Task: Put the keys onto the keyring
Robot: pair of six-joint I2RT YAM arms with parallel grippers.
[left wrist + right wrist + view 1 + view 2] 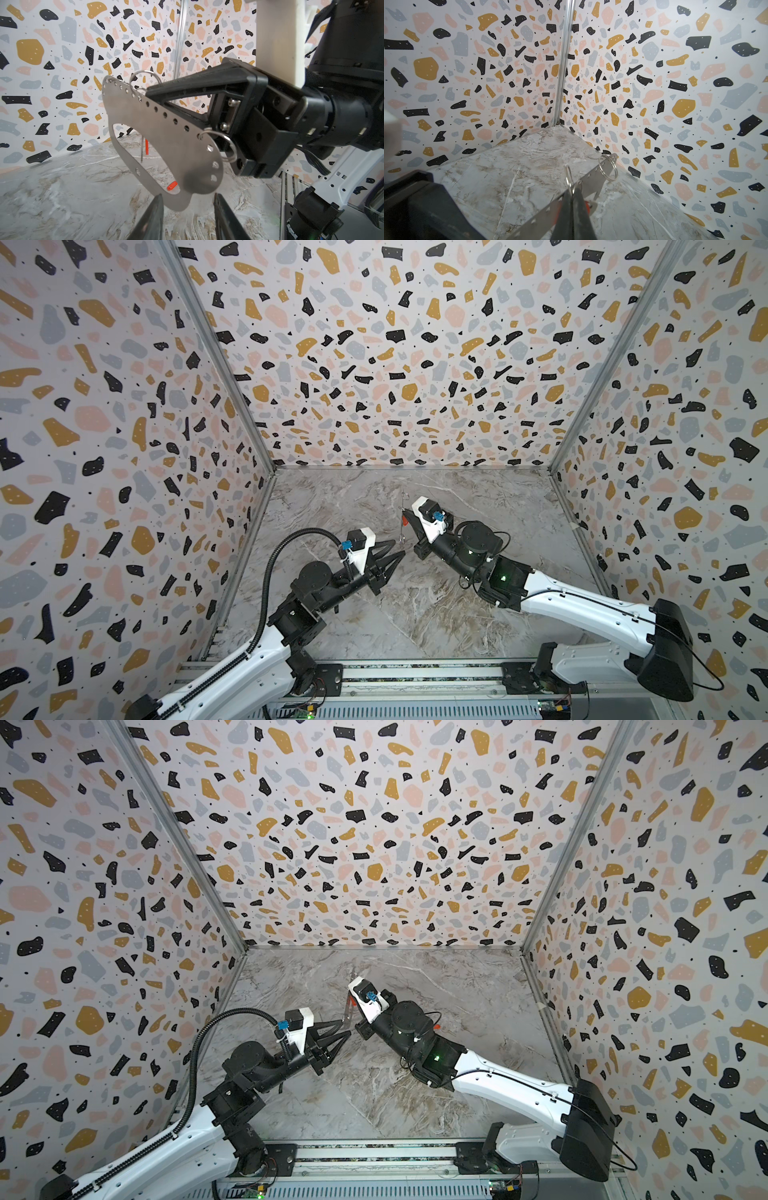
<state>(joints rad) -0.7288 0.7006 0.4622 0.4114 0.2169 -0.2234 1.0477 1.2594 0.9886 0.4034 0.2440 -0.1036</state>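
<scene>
Right gripper (573, 192) clamped the keyring (166, 133) aloft by its perforated edge; left gripper (188, 197), jaws partly apart, flanked its lower end. The plate looked stiff, light and slick, best pinched across its flat faces. One key (146, 146) hung behind it; another key (172, 185) lay on the table (62, 197).

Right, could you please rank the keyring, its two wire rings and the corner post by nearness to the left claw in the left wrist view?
1. keyring: rounded end at the tips of the left claw.
2. near wire ring: partway along it.
3. far wire ring: at its far end.
4. corner post: behind everything.
</scene>
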